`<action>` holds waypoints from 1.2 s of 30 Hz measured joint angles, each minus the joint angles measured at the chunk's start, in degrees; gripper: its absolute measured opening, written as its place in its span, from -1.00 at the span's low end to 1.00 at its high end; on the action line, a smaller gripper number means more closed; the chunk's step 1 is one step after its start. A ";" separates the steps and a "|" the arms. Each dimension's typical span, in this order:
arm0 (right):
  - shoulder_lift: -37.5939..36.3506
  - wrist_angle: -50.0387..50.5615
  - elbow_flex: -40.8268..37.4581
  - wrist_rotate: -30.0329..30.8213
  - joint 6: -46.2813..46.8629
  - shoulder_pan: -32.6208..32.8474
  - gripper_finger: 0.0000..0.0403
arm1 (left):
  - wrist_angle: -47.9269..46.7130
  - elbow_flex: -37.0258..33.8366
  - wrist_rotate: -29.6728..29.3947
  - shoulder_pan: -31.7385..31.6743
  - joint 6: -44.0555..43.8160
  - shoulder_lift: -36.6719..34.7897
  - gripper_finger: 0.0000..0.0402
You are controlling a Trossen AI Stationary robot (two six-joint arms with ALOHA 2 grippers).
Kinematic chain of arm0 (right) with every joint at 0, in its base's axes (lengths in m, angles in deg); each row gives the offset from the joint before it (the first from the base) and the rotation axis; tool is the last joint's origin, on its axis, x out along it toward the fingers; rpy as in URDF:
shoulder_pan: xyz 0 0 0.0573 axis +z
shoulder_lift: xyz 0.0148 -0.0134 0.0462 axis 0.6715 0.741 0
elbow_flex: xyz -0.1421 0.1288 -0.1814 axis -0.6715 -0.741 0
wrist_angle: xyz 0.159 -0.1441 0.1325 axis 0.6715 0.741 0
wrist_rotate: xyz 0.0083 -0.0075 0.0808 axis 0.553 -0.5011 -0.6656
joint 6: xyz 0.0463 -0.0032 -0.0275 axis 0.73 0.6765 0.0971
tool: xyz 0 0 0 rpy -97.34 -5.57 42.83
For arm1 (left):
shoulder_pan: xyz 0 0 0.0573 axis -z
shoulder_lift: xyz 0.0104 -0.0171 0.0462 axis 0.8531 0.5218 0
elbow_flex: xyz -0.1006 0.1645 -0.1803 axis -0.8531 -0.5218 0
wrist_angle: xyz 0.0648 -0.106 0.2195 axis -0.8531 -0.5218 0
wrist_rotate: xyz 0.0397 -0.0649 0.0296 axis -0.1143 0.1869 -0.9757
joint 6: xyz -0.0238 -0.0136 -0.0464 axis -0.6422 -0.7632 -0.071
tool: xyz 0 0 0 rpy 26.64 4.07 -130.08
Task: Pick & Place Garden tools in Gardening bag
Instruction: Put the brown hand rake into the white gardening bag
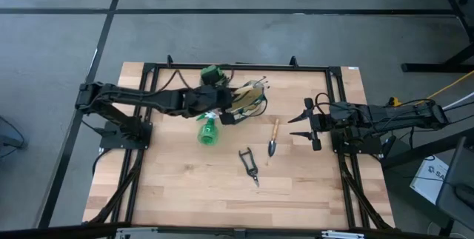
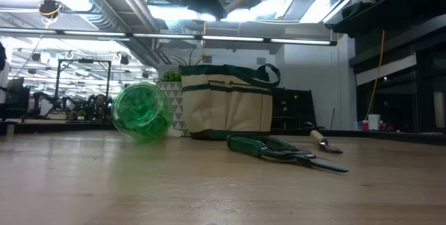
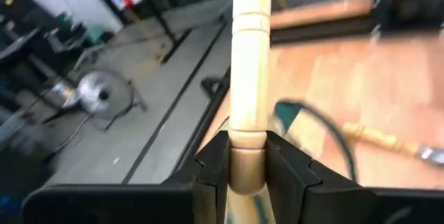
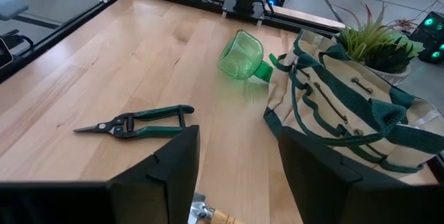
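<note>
Seen from above, the left tool reaches across the rear half of the wooden counter to the gardening bag, which stands at about twelve o'clock from the counter's centre, and it is clenched on the pale wooden handle of the hand rake; in the left wrist view both fingers press against that handle just below a turned groove, and whether the rake's head is inside the bag cannot be told. The green spray bottle lies on its side on the counter at about seven o'clock from the bag, just beside it, its base facing the low camera. The trowel lies flat at about four o'clock from the bag, its wooden handle towards the rear and its metal blade towards the front. The pruning shears lie at about six o'clock from the bag, nearer the front edge and close to the trowel's blade without touching it, blades pointing to the front. A green plant stands at about nine o'clock from the bag, touching or nearly touching it. The right tool hovers at the three o'clock side of the counter, well apart from the trowel, its fingers released and spread wide with nothing between them.
</note>
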 joint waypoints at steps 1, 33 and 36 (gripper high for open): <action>0.00 -0.02 0.01 0.00 0.01 -0.01 0.00 | -2.26 1.18 -1.19 0.00 -0.27 0.70 -0.67; 0.00 -0.12 0.02 0.00 0.01 -0.01 0.00 | -19.59 5.32 5.28 -2.62 -21.83 8.65 -0.67; 0.00 -0.17 0.02 -0.02 0.02 0.00 0.00 | -20.78 5.24 8.11 -3.48 -21.87 9.43 -0.67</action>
